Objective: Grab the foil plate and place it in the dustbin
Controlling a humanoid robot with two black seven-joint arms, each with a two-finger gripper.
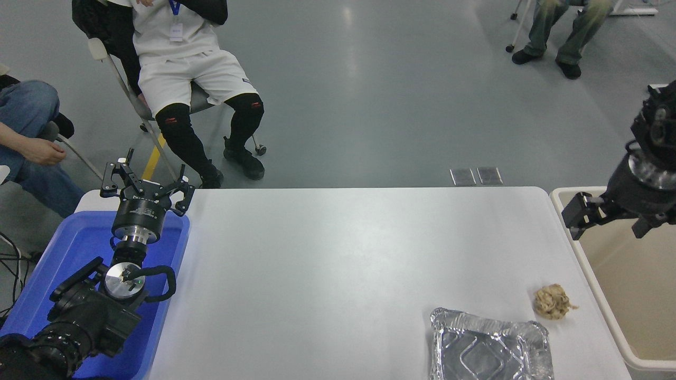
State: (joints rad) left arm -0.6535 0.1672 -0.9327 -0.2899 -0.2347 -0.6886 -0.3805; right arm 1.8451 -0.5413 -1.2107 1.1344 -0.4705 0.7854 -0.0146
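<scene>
Foil plate [490,345] sits just left of the dustbin [626,266], untouched; looks featherlight, thin and easily crushed, so pinch its crinkled rim gently; right gripper [607,216], jaws apart and empty, hovers over the dustbin's far-left corner

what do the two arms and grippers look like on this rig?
Both black. Left arm has a polished silver disc at the joint, a looping black cable and a silver wrist collar; left gripper has skeletal black linkage fingers. Right gripper has blocky black fingers below a silver wrist ring.
</scene>
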